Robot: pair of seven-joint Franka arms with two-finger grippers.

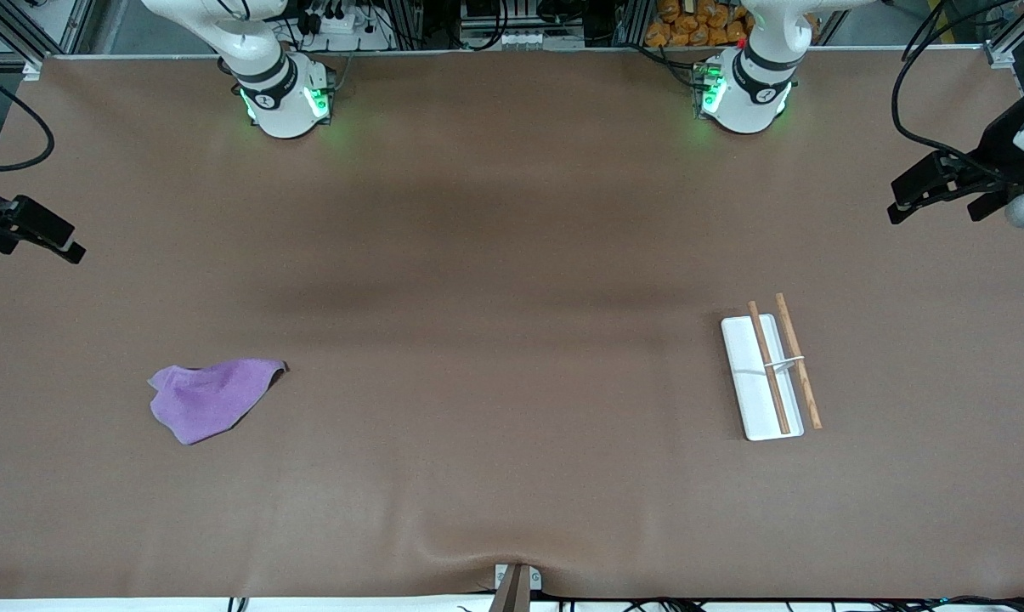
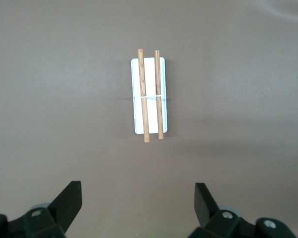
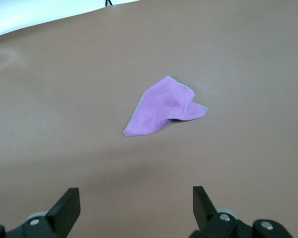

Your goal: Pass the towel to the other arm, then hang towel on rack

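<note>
The purple towel point(image 1: 210, 398) lies crumpled on the table toward the right arm's end; it also shows in the right wrist view point(image 3: 161, 109). The rack point(image 1: 745, 374), a white base with two brown rods and a thin white crosspiece, stands toward the left arm's end and shows in the left wrist view point(image 2: 149, 96). My right gripper point(image 1: 53, 238) hangs open and empty, high over the table's edge at the right arm's end point(image 3: 135, 201). My left gripper point(image 1: 936, 208) hangs open and empty, high over the left arm's end point(image 2: 138, 198).
The brown table mat point(image 1: 512, 340) carries only the towel and the rack. A small clamp point(image 1: 516, 586) sits at the mat's edge nearest the front camera. Cables hang near both ends of the table.
</note>
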